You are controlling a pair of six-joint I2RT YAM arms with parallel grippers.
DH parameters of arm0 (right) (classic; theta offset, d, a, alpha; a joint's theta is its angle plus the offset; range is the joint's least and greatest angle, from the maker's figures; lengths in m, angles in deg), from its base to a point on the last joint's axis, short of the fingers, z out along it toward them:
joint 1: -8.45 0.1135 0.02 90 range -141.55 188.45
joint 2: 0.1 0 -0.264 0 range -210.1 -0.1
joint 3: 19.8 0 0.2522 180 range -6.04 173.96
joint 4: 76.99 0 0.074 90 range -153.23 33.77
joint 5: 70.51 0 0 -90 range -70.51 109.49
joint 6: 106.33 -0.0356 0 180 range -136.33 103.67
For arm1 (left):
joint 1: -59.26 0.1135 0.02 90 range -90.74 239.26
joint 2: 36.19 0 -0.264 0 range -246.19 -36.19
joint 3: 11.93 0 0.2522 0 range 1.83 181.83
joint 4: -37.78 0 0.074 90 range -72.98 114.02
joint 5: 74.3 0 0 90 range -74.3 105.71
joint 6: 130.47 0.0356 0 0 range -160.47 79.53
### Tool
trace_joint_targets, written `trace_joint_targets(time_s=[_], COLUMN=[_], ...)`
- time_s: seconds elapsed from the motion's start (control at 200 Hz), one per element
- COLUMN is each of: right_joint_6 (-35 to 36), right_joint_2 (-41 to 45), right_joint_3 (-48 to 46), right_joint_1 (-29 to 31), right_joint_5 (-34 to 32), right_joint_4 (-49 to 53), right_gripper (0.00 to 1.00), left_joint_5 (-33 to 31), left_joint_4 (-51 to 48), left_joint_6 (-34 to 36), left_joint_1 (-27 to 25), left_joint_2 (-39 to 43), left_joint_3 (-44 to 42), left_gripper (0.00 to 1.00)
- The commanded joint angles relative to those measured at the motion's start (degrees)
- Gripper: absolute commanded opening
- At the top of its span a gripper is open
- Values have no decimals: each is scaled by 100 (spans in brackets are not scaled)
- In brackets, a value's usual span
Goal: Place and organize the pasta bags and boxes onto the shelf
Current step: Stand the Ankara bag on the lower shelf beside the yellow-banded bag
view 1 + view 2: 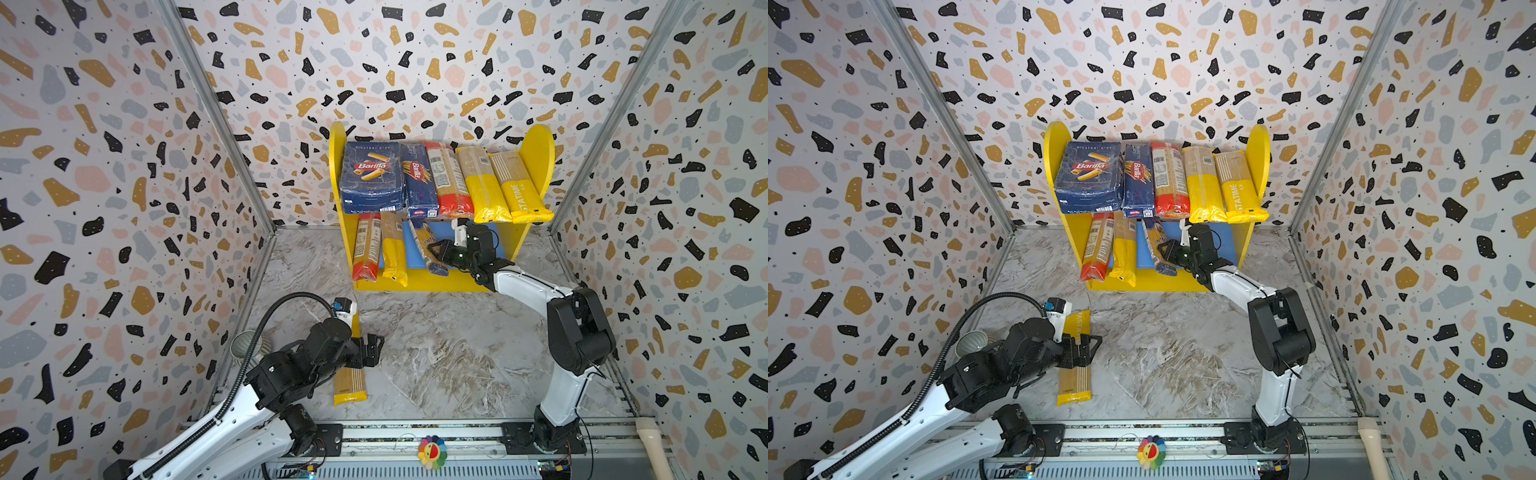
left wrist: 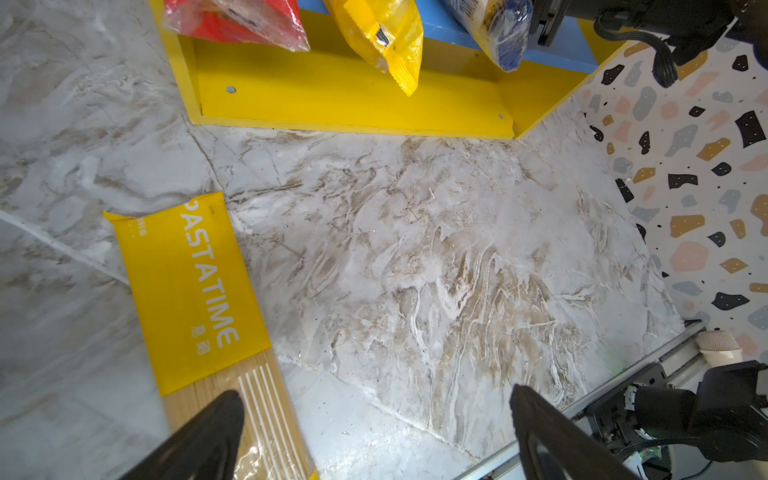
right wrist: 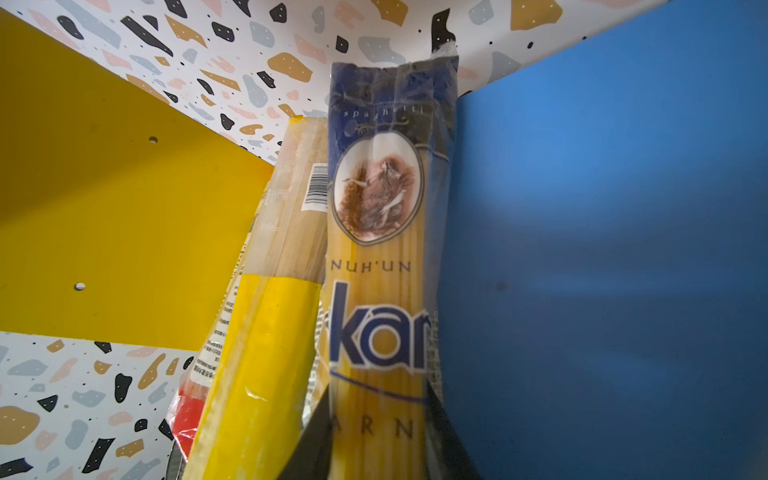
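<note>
Looking down on a marble-patterned table [image 1: 436,353] with a small yellow shelf [image 1: 538,158] against the far wall, we are working two robot arms.

With the right gripper [image 1: 435,252] we are pinching the dark blue ankara bag [image 3: 378,249], jaws drawn narrow around its near half. The bag is lying at a slant on the blue lower board [image 3: 602,249], its near end overhanging the front edge. Just beside it, a yellow-ended bag [image 1: 394,253] and a red-ended bag [image 1: 366,249] are sharing that tier.

The upper tier is looking full: the wide Barilla box [image 1: 372,176], the narrow Barilla box [image 1: 419,183] and three spaghetti bags are sitting in a row.

We are holding the left gripper [image 1: 372,348] with its jaws spread wide over the loose PASTATIME bag [image 2: 195,282]. That bag is lying flat on the table, well apart from the shelf. One finger is showing over its clear middle and the other over bare table. Neither is touching.

We are judging this bag to be fairly light, with slippery film. Its strands look stiff as a bundle but brittle. We are expecting the safest hold to be across its narrow width near the middle, so that it balances. A gentle squeeze should suit it better than a hard one.
</note>
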Motion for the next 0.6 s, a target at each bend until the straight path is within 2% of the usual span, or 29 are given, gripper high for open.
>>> trace_joint_targets(time_s=[0.0, 0.065, 0.175, 0.421, 0.591], right_joint_6=[140, 107, 93, 49, 113], right_joint_2=[145, 110, 115, 204, 667], right_joint_3=[468, 470, 432, 372, -140], right_joint_1=[183, 253, 376, 427, 451], right_joint_5=[-137, -175, -303, -439, -524], right_joint_4=[-488, -473, -460, -314, -311], right_gripper=[24, 35, 45, 50, 55], left_joint_5=[-171, -196, -238, -319, -402], left_joint_4=[-109, -165, -264, -519, -640], left_joint_6=[7, -4, -21, -89, -134], left_joint_1=[-22, -21, -27, -28, -22], left_joint_2=[160, 234, 368, 721, 884], left_joint_3=[73, 64, 64, 73, 73], left_gripper=[100, 100, 100, 100, 100])
